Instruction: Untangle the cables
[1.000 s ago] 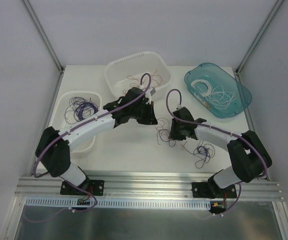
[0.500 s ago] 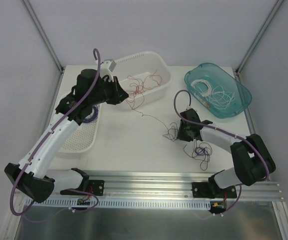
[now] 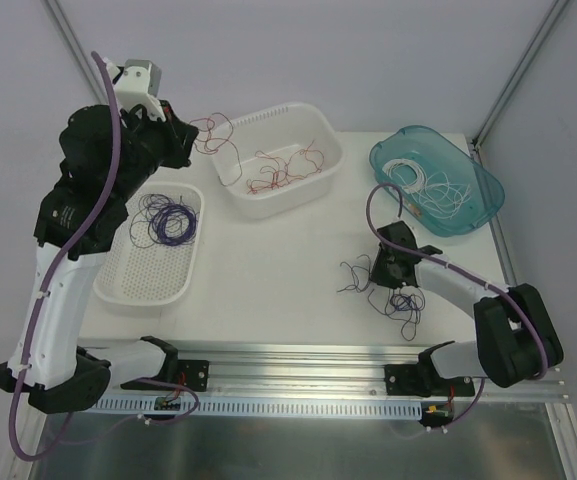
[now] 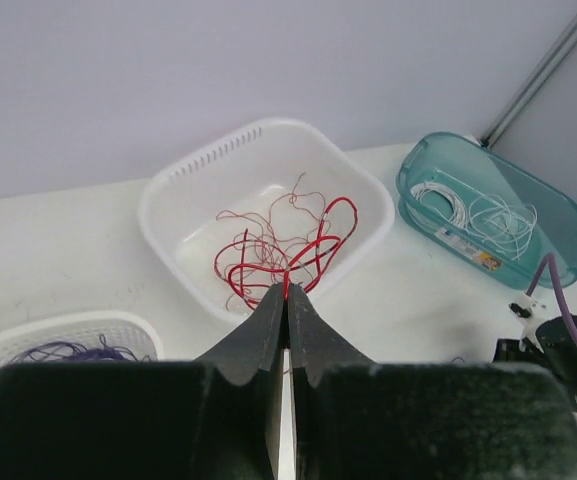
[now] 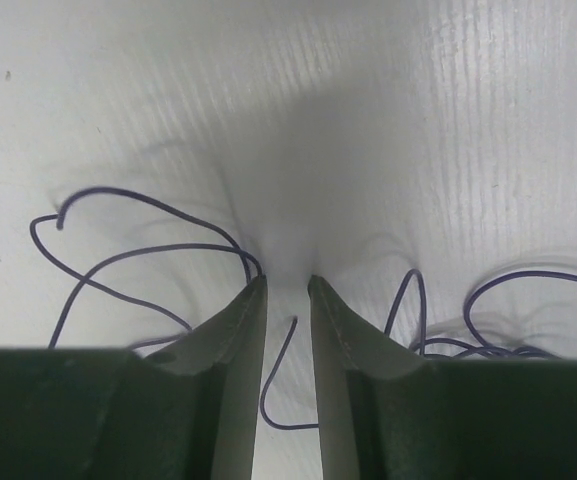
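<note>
From above, the left arm is rearing up tall from its base. Its forearm is leaning toward the far-left corner and its wrist is bending over toward the white basket. The left gripper is hanging high above the table, its jaws pressed together on the red cables, which are dangling in loose curls beside the basket's left rim. Loose red strands are lying inside that basket.

The right arm is lying low, with its elbow folding near the right edge and its forearm stretching left. The right gripper is pointing down at the table among the purple cables, which are sprawling on both sides of it. Purple coils are resting in the perforated tray, and white cables are sitting in the teal bin.

In the left wrist view, the left gripper is closing tip to tip and pinching the red cables, which are arching up in front of the white basket. The teal bin is showing at right and a corner of the perforated tray at lower left.

In the right wrist view, the right gripper is aiming straight down at the table. Its jaws are standing a narrow gap apart and clamping nothing. One strand of the purple cables is curling beneath the gap, another is brushing the left fingertip, and more loops are lying to the right.
</note>
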